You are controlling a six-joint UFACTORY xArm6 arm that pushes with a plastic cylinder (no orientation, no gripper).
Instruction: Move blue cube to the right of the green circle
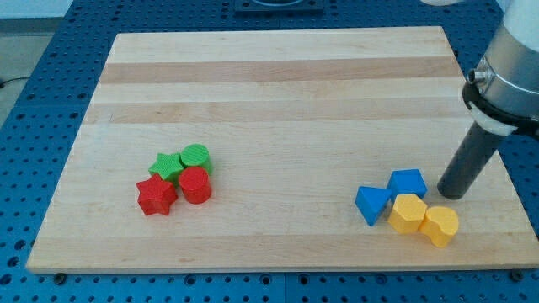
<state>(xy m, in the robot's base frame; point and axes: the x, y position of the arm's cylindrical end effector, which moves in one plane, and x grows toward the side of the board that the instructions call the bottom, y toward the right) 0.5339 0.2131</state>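
The blue cube (408, 183) sits on the wooden board at the view's lower right, touching a blue triangular block (371, 204) on its left and a yellow block (408, 213) below it. The green circle (195, 157) sits at the view's lower left, in a cluster with a green star (168, 167), a red circle (195, 185) and a red star (157, 195). My tip (452, 194) stands just right of the blue cube, close to it with a small gap.
A second yellow block (440, 225) lies right of the first yellow one, below my tip. The board's right edge (505, 177) is close to my rod. A blue perforated table surrounds the board.
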